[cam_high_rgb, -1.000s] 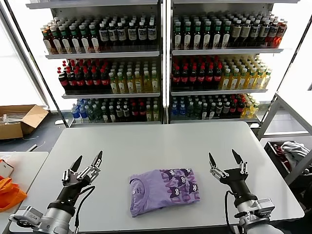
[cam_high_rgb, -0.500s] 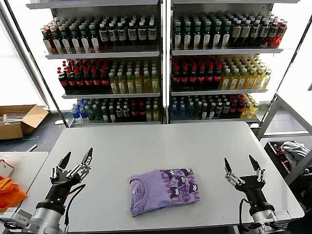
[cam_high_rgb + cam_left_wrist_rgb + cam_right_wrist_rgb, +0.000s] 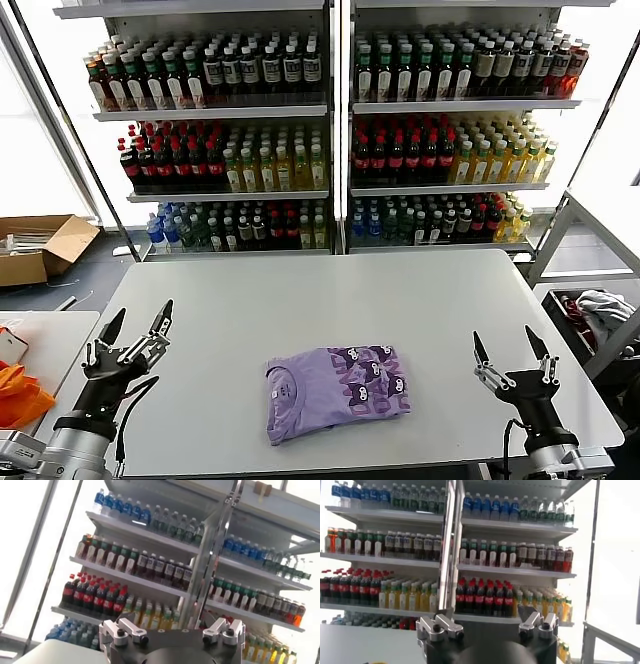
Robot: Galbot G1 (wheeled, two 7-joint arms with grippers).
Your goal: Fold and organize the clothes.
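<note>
You have one folded lavender T-shirt (image 3: 336, 389) lying on the grey table (image 3: 320, 300), near the front edge and about midway between your two arms, with its dark purple cartoon print facing up on the right half and the plain collar side to the left. Your left gripper (image 3: 134, 325) is raised over the near left corner of the table, fingers spread wide and holding nothing. Your right gripper (image 3: 511, 343) is over the near right corner, fingers likewise apart and empty. Both sit well clear of the shirt. Behind the table you have two shelving units (image 3: 335, 120) side by side, each with three visible rows of bottles, and one open cardboard box (image 3: 40, 247) on the floor at far left.
</note>
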